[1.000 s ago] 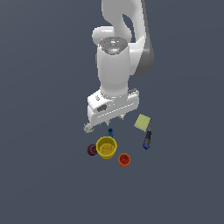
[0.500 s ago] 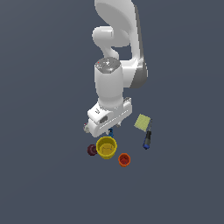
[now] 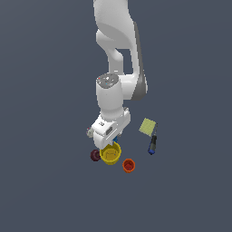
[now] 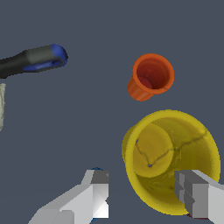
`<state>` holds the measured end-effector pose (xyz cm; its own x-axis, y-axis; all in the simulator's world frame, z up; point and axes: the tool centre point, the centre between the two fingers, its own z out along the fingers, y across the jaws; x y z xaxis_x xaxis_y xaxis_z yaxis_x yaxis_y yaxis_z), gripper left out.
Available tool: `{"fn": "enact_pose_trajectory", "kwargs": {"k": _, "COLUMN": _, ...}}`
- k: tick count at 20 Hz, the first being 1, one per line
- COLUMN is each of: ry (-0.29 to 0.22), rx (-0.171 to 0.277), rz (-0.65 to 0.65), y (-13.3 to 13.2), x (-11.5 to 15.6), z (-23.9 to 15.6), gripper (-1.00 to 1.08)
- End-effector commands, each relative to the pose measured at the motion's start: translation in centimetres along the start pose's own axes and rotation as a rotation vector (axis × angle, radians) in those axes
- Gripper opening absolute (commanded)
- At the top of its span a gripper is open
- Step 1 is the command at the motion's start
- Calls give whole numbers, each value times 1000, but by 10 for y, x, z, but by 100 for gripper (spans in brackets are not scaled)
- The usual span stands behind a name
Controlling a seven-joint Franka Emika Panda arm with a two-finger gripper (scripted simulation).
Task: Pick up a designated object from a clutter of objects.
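One thin wall is all the yellow cup [image 4: 173,159] offers for a hold: it reads as a hollow, tapered plastic shell, probably light and fairly stiff, with a smooth surface that could slip under a weak pinch. It stands upright with its mouth open to the wrist camera, wide round rim uppermost and a smaller flat floor visible inside. In the exterior view the yellow cup [image 3: 110,154] sits directly under the arm, with a dark maroon ball [image 3: 94,155] touching or just beside it on the exterior view's left and the orange-red cup [image 3: 128,165] near it on the exterior view's right.

The gripper [image 4: 144,192] has its fingers spread apart and holds nothing. In the wrist view one fingertip [image 4: 199,197] overlaps the cup's rim while the other [image 4: 94,192] lies outside the wall, so the pair appears to straddle one side of the cup rather than its whole width. Whether the tips are already down at rim height cannot be told.

A sensible hold is a pinch across that wall, one finger inside and one outside, set well below the lip so the flare keeps it from sliding out. Because the shell is light, a bump from a finger could tip or push it into its neighbours. The black and blue screwdriver [image 4: 33,61] and the pale green square [image 3: 147,126] lie well apart from the cup.
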<state>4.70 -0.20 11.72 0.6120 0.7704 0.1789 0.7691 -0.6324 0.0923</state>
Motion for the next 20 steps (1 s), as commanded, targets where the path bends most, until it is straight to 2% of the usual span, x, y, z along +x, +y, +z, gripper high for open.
{"fn": "enact_pose_trajectory", "kwargs": {"k": 1, "ry": 12, "rx": -7, "rz": -44, "y": 0, "x": -2, "z": 9, "gripper": 28}}
{"fn": "enact_pose_trajectory", "kwargs": {"k": 10, "ry": 37, "rx": -23, "rz": -135, "y": -1, "x": -8, "z": 27, "gripper": 28}}
{"fn": "enact_pose_trajectory", "kwargs": {"k": 20, "ry": 39, "rx": -24, "rz": -145, "y": -1, "x": -9, "z": 33, "gripper": 28}}
